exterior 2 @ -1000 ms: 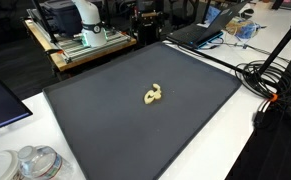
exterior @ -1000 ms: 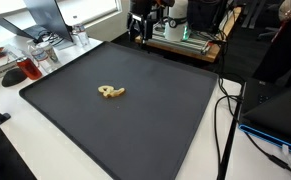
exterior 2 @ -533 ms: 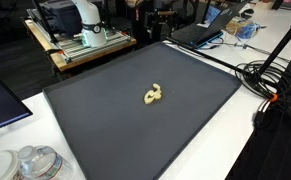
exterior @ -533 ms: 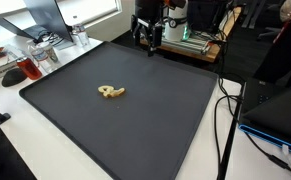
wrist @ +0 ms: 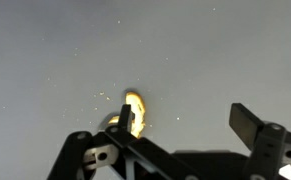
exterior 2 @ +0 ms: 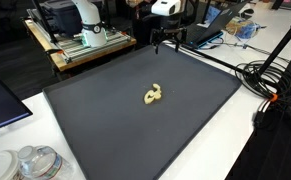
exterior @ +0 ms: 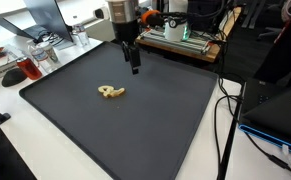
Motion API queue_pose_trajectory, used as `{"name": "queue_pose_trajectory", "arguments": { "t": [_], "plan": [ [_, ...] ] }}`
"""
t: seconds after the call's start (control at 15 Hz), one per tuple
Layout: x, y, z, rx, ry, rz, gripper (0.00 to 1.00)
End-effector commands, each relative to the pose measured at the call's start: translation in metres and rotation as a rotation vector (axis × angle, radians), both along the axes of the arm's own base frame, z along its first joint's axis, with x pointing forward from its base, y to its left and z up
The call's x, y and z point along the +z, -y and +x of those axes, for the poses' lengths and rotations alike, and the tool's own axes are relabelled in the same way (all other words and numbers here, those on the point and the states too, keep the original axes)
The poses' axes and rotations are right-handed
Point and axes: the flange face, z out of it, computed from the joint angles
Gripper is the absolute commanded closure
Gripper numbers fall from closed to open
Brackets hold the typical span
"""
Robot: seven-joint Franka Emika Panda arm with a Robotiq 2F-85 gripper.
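Moved in from far side: tool (exterior: 135,68), jaws apart, empty. Yellow curled piece (exterior: 111,92): I judge light, stiff; pinch across its middle

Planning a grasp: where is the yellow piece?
In both exterior views the yellow piece lies midway on the black mat, apart from the open pincer.

A pale yellow-tan piece of food (exterior: 110,92) lies on a dark grey mat (exterior: 75,130).

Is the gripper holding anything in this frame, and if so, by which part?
Nothing is held. The gripper hangs open over the black mat with its jaws empty. The small yellow object lies on the mat, apart from it.
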Motion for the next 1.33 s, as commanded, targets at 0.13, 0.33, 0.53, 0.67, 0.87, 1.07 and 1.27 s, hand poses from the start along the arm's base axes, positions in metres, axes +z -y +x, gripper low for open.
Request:
{"name": "queue_pose_trajectory", "arguments": {
  "t": [0.13,0.33,0.53,0.67,0.87,1.07,1.27],
  "plan": [
    [-0.028,0.025,0.030,-0.138,-0.010,0.077,0.00],
    [-0.042,0.041,0.035,-0.180,0.005,0.090,0.00],
    [-0.055,0.050,0.037,-0.187,0.020,0.088,0.00],
    [-0.063,0.056,0.039,-0.220,0.026,0.092,0.00],
    [-0.072,0.069,0.041,-0.288,0.015,0.111,0.00],
    [-0.080,0.082,0.044,-0.371,0.015,0.115,0.00],
    [-0.090,0.091,0.047,-0.450,0.026,0.102,0.00]
  ]
}}
